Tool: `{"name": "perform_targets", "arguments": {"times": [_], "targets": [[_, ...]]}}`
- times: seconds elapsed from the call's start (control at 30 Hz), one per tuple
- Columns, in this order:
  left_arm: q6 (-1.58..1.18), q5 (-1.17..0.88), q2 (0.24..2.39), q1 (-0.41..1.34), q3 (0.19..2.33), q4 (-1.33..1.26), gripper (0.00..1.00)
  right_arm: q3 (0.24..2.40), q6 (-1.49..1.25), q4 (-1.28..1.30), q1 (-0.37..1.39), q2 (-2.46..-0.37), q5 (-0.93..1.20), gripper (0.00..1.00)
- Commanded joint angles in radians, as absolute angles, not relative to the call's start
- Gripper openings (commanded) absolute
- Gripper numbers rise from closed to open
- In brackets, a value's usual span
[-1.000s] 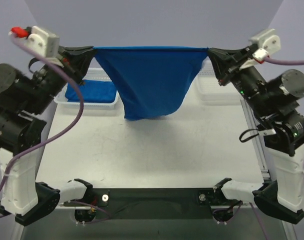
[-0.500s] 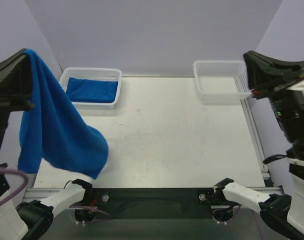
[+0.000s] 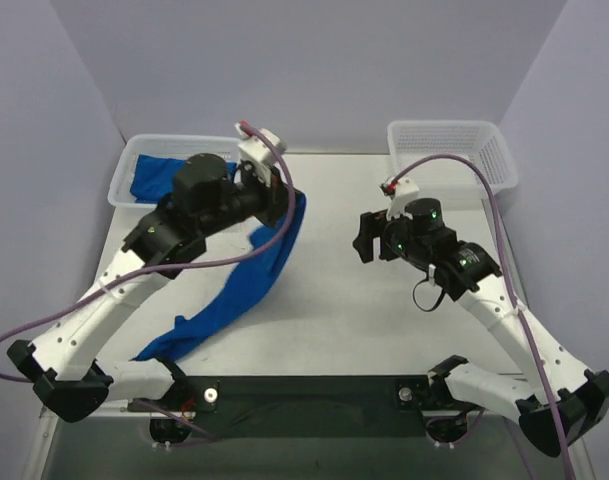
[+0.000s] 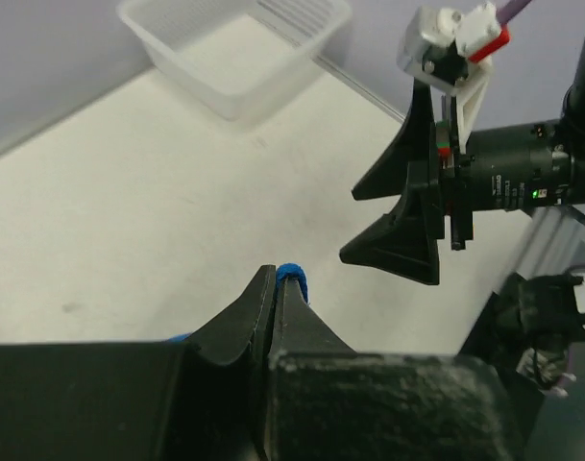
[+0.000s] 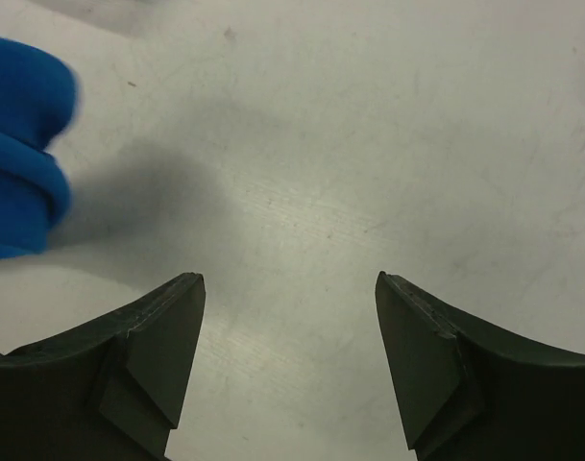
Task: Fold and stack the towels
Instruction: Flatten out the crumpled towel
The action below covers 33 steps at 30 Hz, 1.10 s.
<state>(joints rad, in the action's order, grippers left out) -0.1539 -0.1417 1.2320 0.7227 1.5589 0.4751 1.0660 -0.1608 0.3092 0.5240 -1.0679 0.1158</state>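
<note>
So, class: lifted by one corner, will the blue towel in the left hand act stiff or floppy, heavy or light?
Probably floppy: the blue towel drapes from the left hand in a limp twist onto the table. Likely light: a pinch of one edge seems to carry it. Pushed, it would probably bunch like its trailing end.

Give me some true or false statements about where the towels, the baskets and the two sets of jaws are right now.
1. The left jaws are shut on a hanging towel whose lower end reaches the table. True.
2. The right jaws grip that same towel. False: they stand open above bare table, holding nothing.
3. The left mesh basket has a second towel in it. True.
4. The right mesh basket contains a folded towel. False: it has nothing in it.
</note>
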Motion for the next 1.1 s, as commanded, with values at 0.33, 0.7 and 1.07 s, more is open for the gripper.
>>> {"name": "perform_targets", "arguments": {"times": [0.33, 0.7, 1.07], "targets": [[-0.440, -0.166, 1.642, 0.859, 1.327, 0.192, 0.00, 0.790, -0.385, 0.351, 0.512, -0.873, 0.044, 0.66], [-0.471, -0.132, 1.867, 0.807, 1.439, 0.232, 0.00, 0.745, -0.431, 0.331, 0.781, -1.035, 0.065, 0.53], [-0.506, -0.187, 1.917, 0.752, 1.483, 0.233, 0.00, 0.623, -0.663, -0.052, 0.997, -1.225, -0.156, 0.45]]}}
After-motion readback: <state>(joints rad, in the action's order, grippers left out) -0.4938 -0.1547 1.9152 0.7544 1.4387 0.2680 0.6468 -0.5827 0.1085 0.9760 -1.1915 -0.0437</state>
